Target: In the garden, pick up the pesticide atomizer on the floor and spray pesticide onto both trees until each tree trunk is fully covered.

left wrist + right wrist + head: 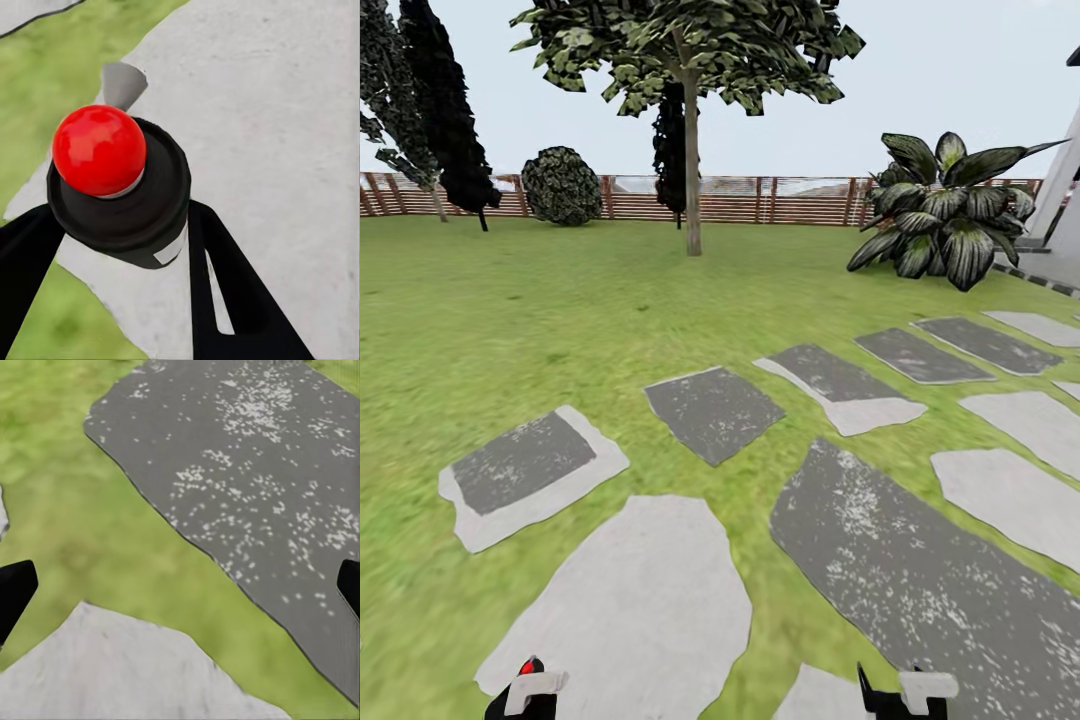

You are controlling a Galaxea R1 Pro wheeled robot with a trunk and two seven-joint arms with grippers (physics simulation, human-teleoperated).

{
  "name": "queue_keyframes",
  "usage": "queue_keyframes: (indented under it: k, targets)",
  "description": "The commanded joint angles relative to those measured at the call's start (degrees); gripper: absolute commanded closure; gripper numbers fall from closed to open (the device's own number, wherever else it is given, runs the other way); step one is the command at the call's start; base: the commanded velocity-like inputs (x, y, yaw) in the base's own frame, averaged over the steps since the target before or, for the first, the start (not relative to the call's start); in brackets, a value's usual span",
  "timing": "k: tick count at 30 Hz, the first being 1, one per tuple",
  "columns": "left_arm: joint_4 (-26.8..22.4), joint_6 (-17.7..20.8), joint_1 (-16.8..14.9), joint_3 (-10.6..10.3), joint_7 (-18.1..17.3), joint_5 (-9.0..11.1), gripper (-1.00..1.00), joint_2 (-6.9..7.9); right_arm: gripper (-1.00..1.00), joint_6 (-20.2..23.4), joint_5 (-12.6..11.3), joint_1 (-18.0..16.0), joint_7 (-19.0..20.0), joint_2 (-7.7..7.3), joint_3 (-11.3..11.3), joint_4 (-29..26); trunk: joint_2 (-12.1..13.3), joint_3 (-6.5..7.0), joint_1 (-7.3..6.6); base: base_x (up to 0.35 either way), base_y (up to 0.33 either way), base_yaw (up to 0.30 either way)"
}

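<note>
Between the two fingers of the left gripper: the pesticide atomizer, squeezed tight, red tip up. Right gripper wide apart, nothing inside. Pick-up done, by the look of it. Next: roll over the lawn to the tree trunk far ahead, then spray.

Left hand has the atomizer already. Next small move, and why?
Probably drive forward across the lawn toward the tree. The left hand is shut on the pesticide atomizer, red tip up, but the trunk stands far off near the fence, likely too far to spray. The right hand is open and free.
</note>
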Motion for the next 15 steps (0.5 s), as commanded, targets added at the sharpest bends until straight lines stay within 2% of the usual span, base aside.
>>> queue_keyframes:
  k: [1, 15]
  targets:
    - [-0.01, 0.03, 0.0, 0.0, 0.0, 0.0, 1.0, 0.0, -1.0, 0.0, 0.01, -0.01, 0.01, 0.0, 0.0, 0.0, 0.0, 0.0, 0.0, 0.335, -0.075, 0.001]
    - [-0.01, -0.01, 0.0, 0.0, 0.0, 0.0, 1.0, -0.01, -1.0, 0.0, 0.08, 0.01, -0.07, 0.0, 0.0, 0.0, 0.0, 0.0, 0.0, 0.335, -0.075, 0.0]
